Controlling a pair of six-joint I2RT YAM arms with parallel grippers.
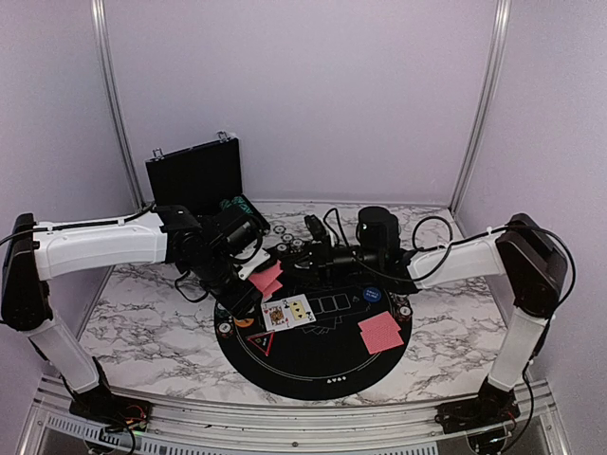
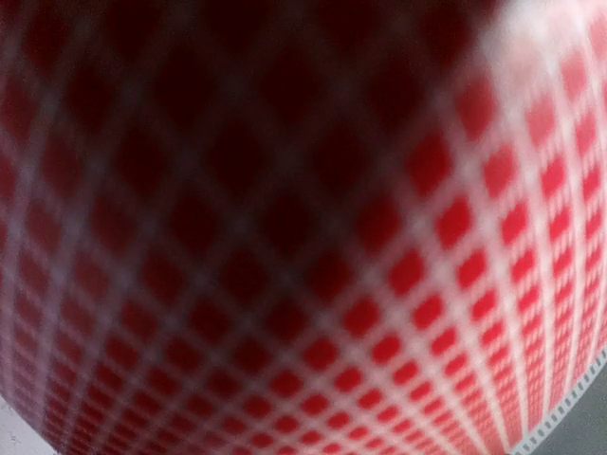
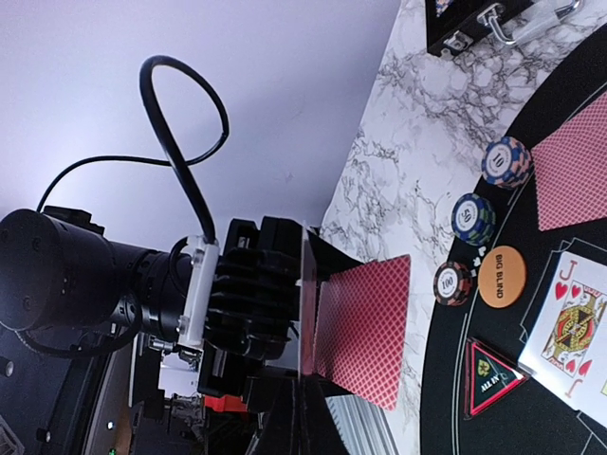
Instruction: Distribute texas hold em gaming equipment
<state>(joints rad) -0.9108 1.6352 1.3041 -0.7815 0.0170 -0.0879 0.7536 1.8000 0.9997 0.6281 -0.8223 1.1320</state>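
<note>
My left gripper [image 1: 248, 272] is shut on red-backed playing cards [image 1: 266, 281] above the left rim of the round black mat [image 1: 313, 365]. A card back [image 2: 379, 284] fills the left wrist view. In the right wrist view one card [image 3: 365, 327] sticks out of the left gripper. Another stands edge-on [image 3: 304, 303], rising from my shut right gripper [image 3: 320, 381]. Face-up cards [image 1: 287, 313] and a face-down pair [image 1: 380, 332] lie on the mat. A blue button [image 1: 373, 295], an orange button [image 3: 501, 276] and chip stacks [image 3: 473, 219] sit by its rim.
An open black case [image 1: 194, 175] stands at the back left on the marble table [image 1: 142, 313]. A red-edged triangular marker [image 3: 493, 377] lies on the mat near the face-up jack [image 3: 579, 327]. The right arm's cable loops over the mat's far edge.
</note>
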